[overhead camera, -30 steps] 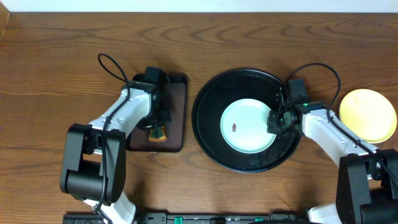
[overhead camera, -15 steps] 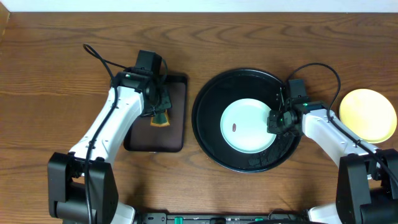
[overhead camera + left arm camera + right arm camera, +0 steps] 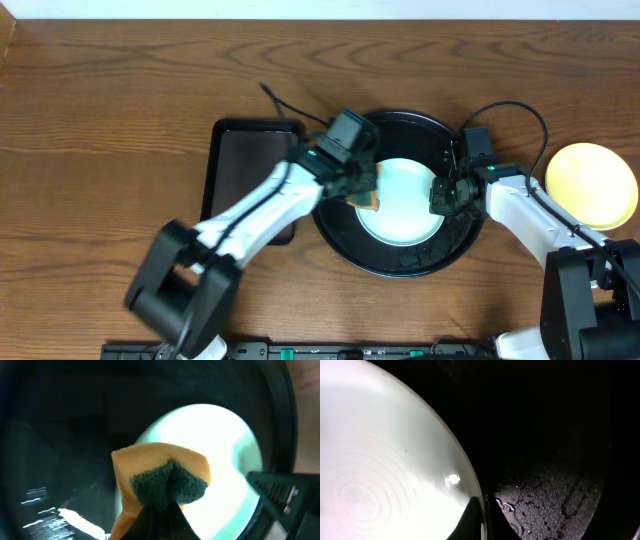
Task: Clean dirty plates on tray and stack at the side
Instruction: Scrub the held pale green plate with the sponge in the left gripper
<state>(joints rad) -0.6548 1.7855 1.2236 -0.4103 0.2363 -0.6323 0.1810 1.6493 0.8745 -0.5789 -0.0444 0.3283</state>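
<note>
A pale mint-green plate [image 3: 405,215] lies in the round black tray [image 3: 420,135]. My left gripper [image 3: 362,188] is shut on an orange sponge with a green scrub face [image 3: 367,200], held over the plate's left part and covering the spot where the brown smear was. The left wrist view shows the sponge [image 3: 160,467] pinched between the fingers in front of the plate [image 3: 230,450]. My right gripper [image 3: 441,197] is shut on the plate's right rim; the right wrist view shows its fingers [image 3: 476,517] pinching the rim of the plate [image 3: 380,460]. A pale yellow plate [image 3: 592,185] lies on the table at the right. No other mint plate shows.
A dark brown rectangular tray [image 3: 245,170] lies left of the black tray, partly under my left arm. The black tray's floor is wet [image 3: 555,495]. The two grippers are close together over the plate, and the right gripper shows in the left wrist view [image 3: 285,497].
My left arm has carried the sponge from over the brown rectangular tray rightward to the mint plate in the black tray. The right gripper has stayed put on the plate's rim.
</note>
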